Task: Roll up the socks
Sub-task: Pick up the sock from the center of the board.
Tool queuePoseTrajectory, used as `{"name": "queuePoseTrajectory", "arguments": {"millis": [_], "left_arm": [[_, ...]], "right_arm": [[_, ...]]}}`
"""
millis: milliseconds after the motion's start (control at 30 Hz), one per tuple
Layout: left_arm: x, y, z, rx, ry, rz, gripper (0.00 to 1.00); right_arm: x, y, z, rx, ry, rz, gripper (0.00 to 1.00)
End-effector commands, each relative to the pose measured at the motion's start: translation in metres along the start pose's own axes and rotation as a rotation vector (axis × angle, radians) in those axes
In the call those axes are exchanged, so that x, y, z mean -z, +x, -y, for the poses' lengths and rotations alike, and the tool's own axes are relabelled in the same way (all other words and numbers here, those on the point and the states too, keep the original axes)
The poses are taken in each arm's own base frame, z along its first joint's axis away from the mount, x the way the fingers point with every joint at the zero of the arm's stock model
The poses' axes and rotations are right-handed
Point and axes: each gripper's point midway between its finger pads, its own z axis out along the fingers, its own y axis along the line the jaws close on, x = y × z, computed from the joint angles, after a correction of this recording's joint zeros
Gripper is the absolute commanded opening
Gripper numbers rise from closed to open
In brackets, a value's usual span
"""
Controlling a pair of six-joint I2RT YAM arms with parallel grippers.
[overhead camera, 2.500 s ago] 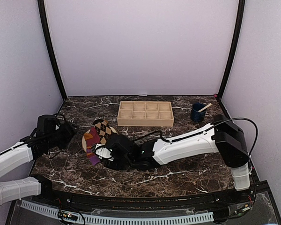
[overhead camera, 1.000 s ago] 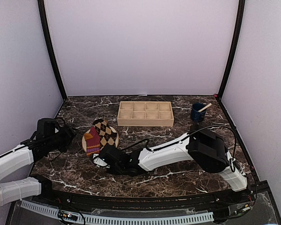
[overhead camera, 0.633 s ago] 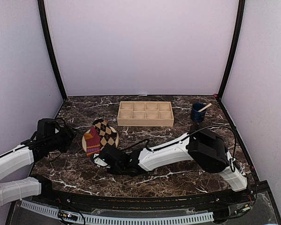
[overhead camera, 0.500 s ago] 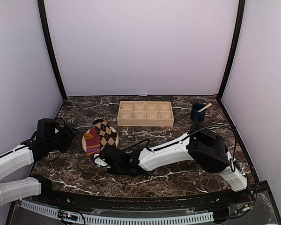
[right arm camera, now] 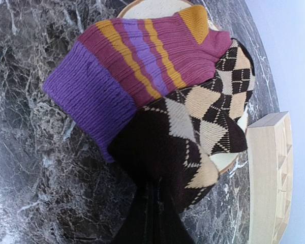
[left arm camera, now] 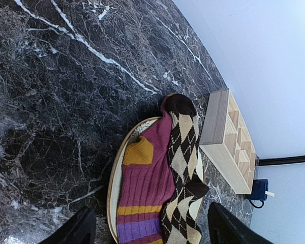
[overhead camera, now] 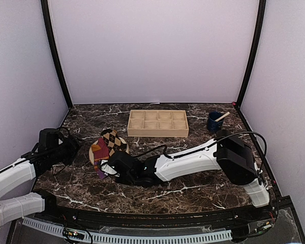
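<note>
Magenta-purple ribbing and tan argyle lie overlapped on the round beige plate (left arm camera: 113,178), at the left of the dark marble desk (overhead camera: 203,188). The magenta sock (right arm camera: 137,56) is on the left, and its purple cuff hangs past the plate's near rim onto the desk. The argyle sock (right arm camera: 213,112) lies to its right, partly over it.

The right gripper (right arm camera: 152,206) is closed on the argyle sock's dark cuff (black fingers and dark fabric merge, so the boundary between them is hard to make out). From above, the right wrist hides that cuff and the plate's near edge.

The left gripper (left arm camera: 151,208) is spread wide and holds nothing, near the plate's left side. Only its two fingertips show in its own camera, cut off by the frame.

A wooden compartment tray (overhead camera: 158,123) stands farther back, apart from the plate. A blue cup (overhead camera: 214,122) stands at the far right. Bare desk lies to the right of the plate, crossed only by the outstretched right arm.
</note>
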Motion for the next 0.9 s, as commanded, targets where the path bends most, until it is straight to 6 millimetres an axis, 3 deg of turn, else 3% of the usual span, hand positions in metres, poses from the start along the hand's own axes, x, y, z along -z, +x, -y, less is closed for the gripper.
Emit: {"name": "queuePoseTrajectory", "arguments": {"millis": [0,300,633,867], "left_arm": [[0.004,-0.005,0.003,-0.021,0.003,0.019,0.78],[0.006,-0.010,0.007,-0.055,0.001,0.033,0.78],[0.006,-0.016,0.017,-0.123,0.014,0.038,0.78],[-0.003,-0.022,0.048,-0.229,0.052,-0.002,0.78]], "right_arm": [[0.022,-0.020,0.016,-0.035,0.036,0.046,0.00],[0.038,-0.032,0.049,-0.063,0.107,0.067,0.00],[0.064,-0.043,0.126,-0.139,0.257,0.080,0.00],[0.083,-0.032,0.189,-0.189,0.369,0.062,0.00]]}}
